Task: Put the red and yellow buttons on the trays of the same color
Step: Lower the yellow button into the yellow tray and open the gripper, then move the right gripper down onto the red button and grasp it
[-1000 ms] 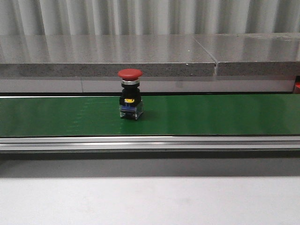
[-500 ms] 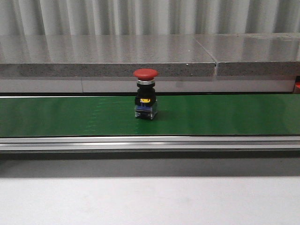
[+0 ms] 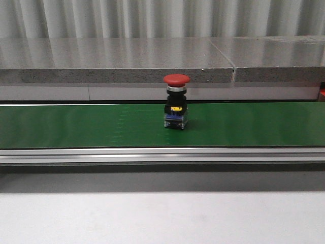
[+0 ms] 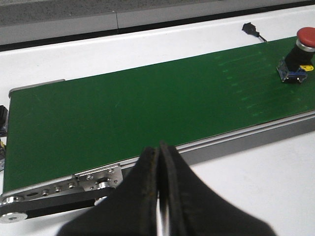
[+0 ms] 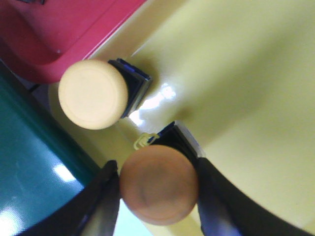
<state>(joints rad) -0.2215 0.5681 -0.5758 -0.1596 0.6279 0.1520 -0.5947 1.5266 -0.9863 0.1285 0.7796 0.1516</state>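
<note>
A red button point(image 3: 176, 101) with a mushroom cap stands upright on the green conveyor belt point(image 3: 76, 124); the left wrist view shows the red button point(image 4: 300, 54) far along the belt point(image 4: 123, 108). My left gripper point(image 4: 158, 152) is shut with nothing in it, hanging near the belt's end roller. My right gripper point(image 5: 158, 184) is shut on the cap of a yellow button point(image 5: 157, 182) just above the yellow tray point(image 5: 246, 73). A second yellow button point(image 5: 92, 94) lies in that tray. The red tray point(image 5: 64, 29) adjoins the yellow one.
A grey stone ledge point(image 3: 117, 61) runs behind the belt, and a metal rail point(image 3: 162, 155) edges its front. A small black connector point(image 4: 250, 28) lies on the white surface beyond the belt. A sliver of red point(image 3: 322, 93) shows at the far right edge.
The red button has travelled to the right along the belt, from left of centre to just right of centre, staying upright.
</note>
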